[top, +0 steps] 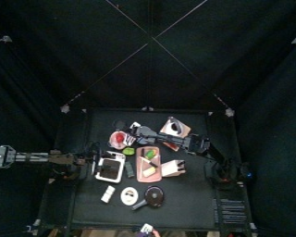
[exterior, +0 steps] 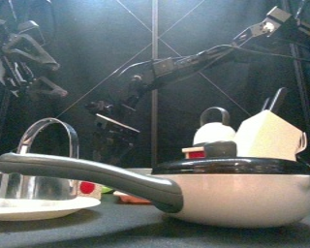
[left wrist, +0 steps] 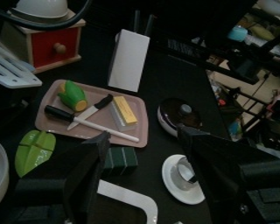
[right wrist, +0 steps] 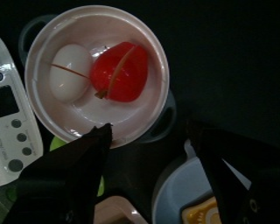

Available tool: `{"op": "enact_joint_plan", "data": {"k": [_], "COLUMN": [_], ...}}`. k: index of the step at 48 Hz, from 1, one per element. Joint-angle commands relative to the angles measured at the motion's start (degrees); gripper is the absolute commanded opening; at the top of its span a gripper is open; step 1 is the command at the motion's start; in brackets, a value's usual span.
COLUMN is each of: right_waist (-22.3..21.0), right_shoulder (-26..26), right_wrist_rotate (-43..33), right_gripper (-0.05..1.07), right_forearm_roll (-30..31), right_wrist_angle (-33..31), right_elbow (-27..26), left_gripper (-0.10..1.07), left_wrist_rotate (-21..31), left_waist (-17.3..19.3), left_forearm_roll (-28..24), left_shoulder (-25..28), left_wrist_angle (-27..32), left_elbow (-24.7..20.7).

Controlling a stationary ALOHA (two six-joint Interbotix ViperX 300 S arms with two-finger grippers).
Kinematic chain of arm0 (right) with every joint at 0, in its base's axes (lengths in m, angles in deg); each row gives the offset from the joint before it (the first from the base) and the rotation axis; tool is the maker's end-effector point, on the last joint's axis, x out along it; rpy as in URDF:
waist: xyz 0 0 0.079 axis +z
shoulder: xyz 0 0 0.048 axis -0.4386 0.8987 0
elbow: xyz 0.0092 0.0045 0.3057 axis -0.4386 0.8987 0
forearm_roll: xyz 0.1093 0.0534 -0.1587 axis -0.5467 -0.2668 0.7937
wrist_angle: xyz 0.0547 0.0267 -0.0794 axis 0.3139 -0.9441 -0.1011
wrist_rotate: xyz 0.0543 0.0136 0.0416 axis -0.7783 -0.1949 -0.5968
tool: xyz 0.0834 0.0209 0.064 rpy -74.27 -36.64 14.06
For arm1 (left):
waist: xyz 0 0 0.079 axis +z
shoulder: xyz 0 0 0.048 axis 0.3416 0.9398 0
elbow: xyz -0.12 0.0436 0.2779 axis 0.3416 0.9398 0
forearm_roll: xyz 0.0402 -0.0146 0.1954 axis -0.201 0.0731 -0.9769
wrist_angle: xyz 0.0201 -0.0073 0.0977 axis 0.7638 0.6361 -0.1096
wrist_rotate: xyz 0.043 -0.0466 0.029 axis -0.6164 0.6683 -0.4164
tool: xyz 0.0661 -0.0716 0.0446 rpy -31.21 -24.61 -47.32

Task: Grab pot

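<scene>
Pink cutting board (left wrist: 94, 112) with knife (left wrist: 90, 122), beside white knife block (left wrist: 129, 59).

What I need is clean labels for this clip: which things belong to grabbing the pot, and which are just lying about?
For the job:
white pot with black lid
left gripper, open
right gripper, open above the bowl

Lying about:
bowl
cutting board
knife
knife block

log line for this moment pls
task: grab pot | pot: untouched | right claw: open over bowl | left claw: open, holding nothing
</scene>
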Motion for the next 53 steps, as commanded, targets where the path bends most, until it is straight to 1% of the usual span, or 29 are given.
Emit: {"op": "enact_joint_plan", "data": {"k": [1, 15, 26, 53], "right_waist": [-0.53, -1.05, -1.32, -2.2], "right_shoulder": [-1.23, 1.58, 4.13, 5.54], "right_wrist_rotate": [0.09, 0.0, -0.09, -0.09], "right_gripper": [0.98, 0.98, 0.98, 0.98], "right_forearm_roll": [0.62, 4.39, 5.19, 4.92], "right_wrist_angle": [0.26, 0.09, 0.0, 0.35], "right_elbow": [-2.46, -6.68, -9.49, -10.02], "left_gripper": [0.96, 0.96, 0.96, 0.96], "left_wrist_rotate": [-0.09, -0.09, -0.09, -0.09], "left_waist": [0.09, 0.18, 0.35, 0.35], "left_forearm_roll": [0.09, 0.09, 0.09, 0.09], "left_shoulder": [0.09, 0.09, 0.09, 0.09], "left_wrist_angle": [-0.26, -0.26, -0.26, -0.26], "left_elbow": [-0.62, -0.26, -0.26, -0.26]}}
